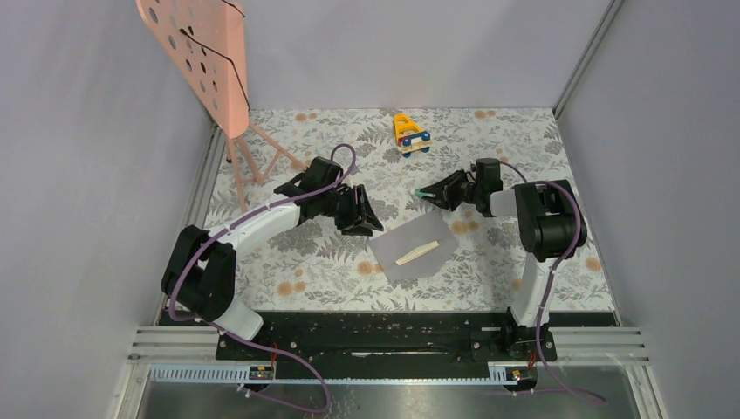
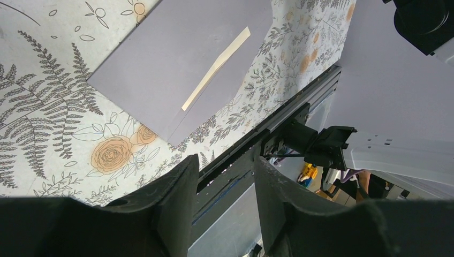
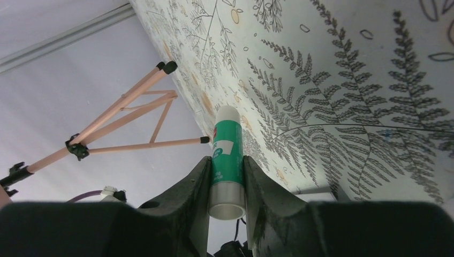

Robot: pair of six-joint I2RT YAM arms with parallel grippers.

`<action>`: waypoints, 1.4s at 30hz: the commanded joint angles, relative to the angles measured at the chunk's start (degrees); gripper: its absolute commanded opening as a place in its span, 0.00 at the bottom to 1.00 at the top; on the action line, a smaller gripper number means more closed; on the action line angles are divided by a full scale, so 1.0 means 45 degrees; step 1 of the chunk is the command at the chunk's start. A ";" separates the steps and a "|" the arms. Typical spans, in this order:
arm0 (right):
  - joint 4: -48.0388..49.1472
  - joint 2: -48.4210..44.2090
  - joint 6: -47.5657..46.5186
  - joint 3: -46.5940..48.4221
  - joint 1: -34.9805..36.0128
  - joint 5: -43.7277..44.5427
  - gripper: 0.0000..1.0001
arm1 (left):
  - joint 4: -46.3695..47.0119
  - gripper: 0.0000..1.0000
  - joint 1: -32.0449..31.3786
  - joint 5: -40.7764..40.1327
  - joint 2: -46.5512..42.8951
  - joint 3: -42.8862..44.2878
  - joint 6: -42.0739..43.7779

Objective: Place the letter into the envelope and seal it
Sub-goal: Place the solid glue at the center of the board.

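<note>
The grey-lilac envelope point(image 1: 412, 249) lies flat on the floral table, between the arms. A narrow tan strip point(image 1: 417, 253) of paper shows along a fold on it; any more of the letter is hidden. My left gripper point(image 1: 365, 218) is open and empty, just left of the envelope's far corner. In the left wrist view the envelope point(image 2: 160, 64) and the tan strip point(image 2: 217, 67) lie beyond my left gripper point(image 2: 227, 176). My right gripper point(image 1: 441, 192) is shut on a green glue stick point(image 1: 421, 193), above the table behind the envelope. The right wrist view shows the stick point(image 3: 227, 155) clamped in my right gripper point(image 3: 226, 168), white cap outward.
A yellow and blue toy point(image 1: 410, 133) stands at the back middle. A pink perforated board on thin legs point(image 1: 196, 52) stands at the back left, its legs point(image 3: 123, 115) also in the right wrist view. A black rail point(image 1: 393, 332) runs along the front edge.
</note>
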 commanded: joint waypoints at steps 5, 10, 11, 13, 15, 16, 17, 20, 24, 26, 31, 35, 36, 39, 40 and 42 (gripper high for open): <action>-0.8514 -0.3448 -0.5822 0.1563 -0.0229 0.3434 0.00 | -0.0180 0.44 0.0011 -0.0203 -0.0682 -0.0090 0.0376; -1.0338 -0.4142 -0.7250 0.2194 -0.0419 0.3977 0.00 | -0.0130 0.45 0.0006 -0.0150 -0.0450 0.0074 0.0424; -1.0206 -0.4150 -0.7302 0.2157 -0.0415 0.3658 0.00 | -0.0126 0.45 -0.0002 -0.0142 -0.0413 0.0106 0.0410; -0.9731 -0.4120 -0.7058 0.1919 -0.0415 0.3367 0.00 | -0.0125 0.45 -0.0001 -0.0144 -0.0426 0.0195 0.0399; -0.9422 -0.3854 -0.6936 0.1922 -0.0421 0.3131 0.00 | -0.0130 0.45 -0.0001 -0.0155 -0.0429 0.0217 0.0399; -0.9101 -0.3653 -0.6843 0.1957 -0.0415 0.2649 0.00 | -0.0121 0.45 -0.0001 -0.0133 -0.0437 0.0210 0.0399; -0.8553 -0.3337 -0.6553 0.1974 -0.0415 0.1822 0.00 | -0.0125 0.45 0.0011 -0.0113 -0.0436 0.0197 0.0416; -0.6000 -0.2325 -0.4938 0.1962 -0.0159 -0.0446 0.00 | -0.0115 0.45 0.0004 -0.0077 -0.0399 0.0131 0.0454; -0.5323 -0.1476 -0.4281 0.2678 0.0521 -0.0821 0.00 | -0.0124 0.45 0.0014 -0.0123 -0.0397 0.0139 0.0404; -0.4796 -0.0819 -0.3675 0.2995 0.0693 -0.1261 0.00 | -0.0125 0.45 -0.0003 -0.0128 -0.0409 0.0160 0.0391; -0.3913 -0.0422 -0.3035 0.3006 0.0863 -0.1389 0.00 | -0.0239 0.45 0.0003 -0.0200 -0.0519 0.0164 0.0416; -0.3921 -0.0212 -0.2962 0.3189 0.0855 -0.1427 0.00 | -0.0242 0.45 -0.0003 -0.0198 -0.0498 0.0193 0.0419; -0.3894 -0.0080 -0.2911 0.3263 0.0860 -0.1436 0.00 | -0.0233 0.45 -0.0004 -0.0197 -0.0478 0.0199 0.0419; -0.3455 0.0434 -0.2302 0.3393 0.0855 -0.1644 0.00 | -0.0242 0.45 0.0012 -0.0206 -0.0468 0.0245 0.0400; -0.3335 0.0572 -0.2123 0.3430 0.0855 -0.1720 0.00 | -0.0242 0.45 0.0001 -0.0208 -0.0520 0.0228 0.0389; -0.3575 0.0740 -0.2041 0.3470 0.0854 -0.1617 0.00 | -0.0247 0.45 0.0010 -0.0270 -0.0598 0.0173 0.0382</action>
